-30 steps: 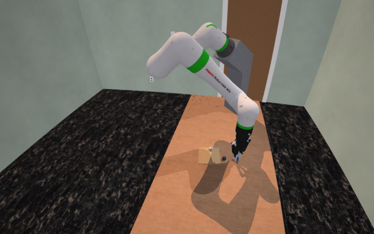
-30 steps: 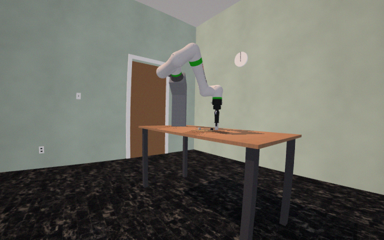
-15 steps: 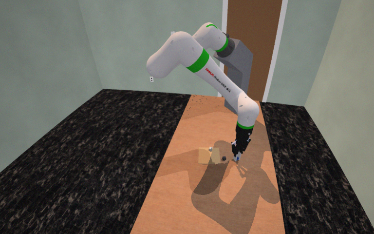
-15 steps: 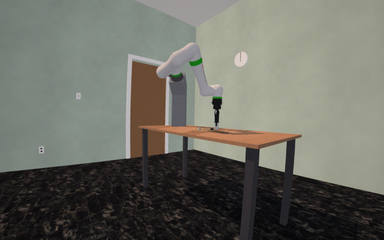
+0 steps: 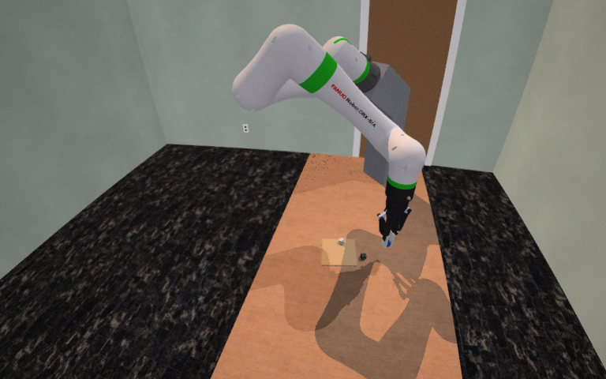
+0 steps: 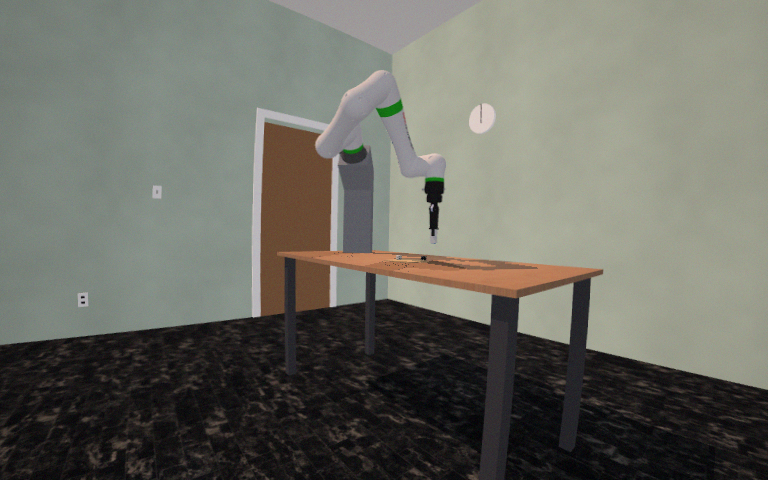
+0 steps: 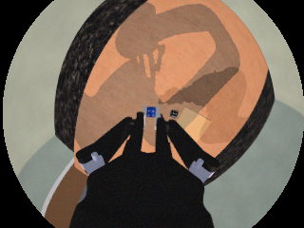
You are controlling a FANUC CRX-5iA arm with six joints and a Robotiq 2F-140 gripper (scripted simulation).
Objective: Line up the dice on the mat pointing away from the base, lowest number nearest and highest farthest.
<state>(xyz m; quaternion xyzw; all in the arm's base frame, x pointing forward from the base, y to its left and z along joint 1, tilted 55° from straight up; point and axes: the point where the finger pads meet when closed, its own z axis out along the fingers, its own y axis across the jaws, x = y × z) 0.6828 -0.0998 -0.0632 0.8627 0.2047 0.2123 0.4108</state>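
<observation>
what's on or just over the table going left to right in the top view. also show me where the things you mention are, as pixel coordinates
mat (image 5: pixel 331 255) (image 7: pixel 191 124), black die (image 5: pixel 362 256) (image 6: pixel 423 258) (image 7: pixel 174 114), blue die (image 5: pixel 387 243) (image 7: pixel 151 112) in the gripper (image 5: pixel 387 241) (image 6: pixel 433 240) (image 7: pixel 151 110)

Jaws lifted off table; blue die raised with them.
</observation>
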